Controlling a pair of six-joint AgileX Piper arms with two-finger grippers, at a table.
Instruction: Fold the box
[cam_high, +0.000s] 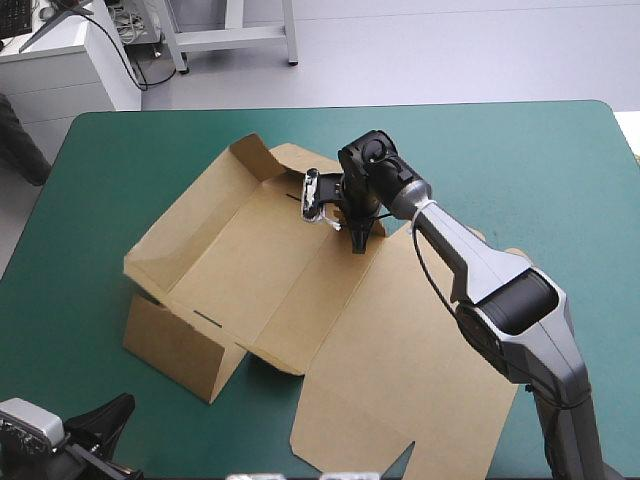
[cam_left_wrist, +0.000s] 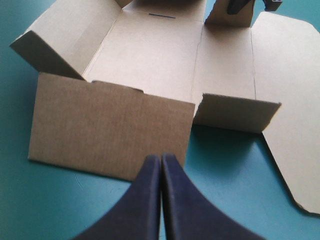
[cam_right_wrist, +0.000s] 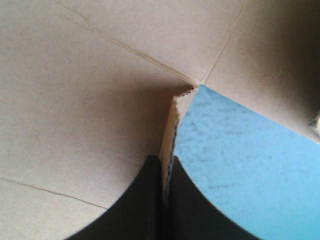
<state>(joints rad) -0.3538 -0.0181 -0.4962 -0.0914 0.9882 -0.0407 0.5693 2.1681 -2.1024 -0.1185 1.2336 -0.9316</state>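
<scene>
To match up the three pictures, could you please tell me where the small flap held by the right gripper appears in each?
High view: the flap stands at the far edge of the box, under the right gripper.
Left wrist view: the flap stands upright at the box's far side, with that gripper on top.
Right wrist view: the flap is edge-on between the shut jaws.
Shared landmark: the teal-green cover bordering the flap.

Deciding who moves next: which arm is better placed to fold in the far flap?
Right. The right gripper is shut on the upright far flap of the box. The left gripper is shut on nothing, off the board, facing the near wall.
</scene>
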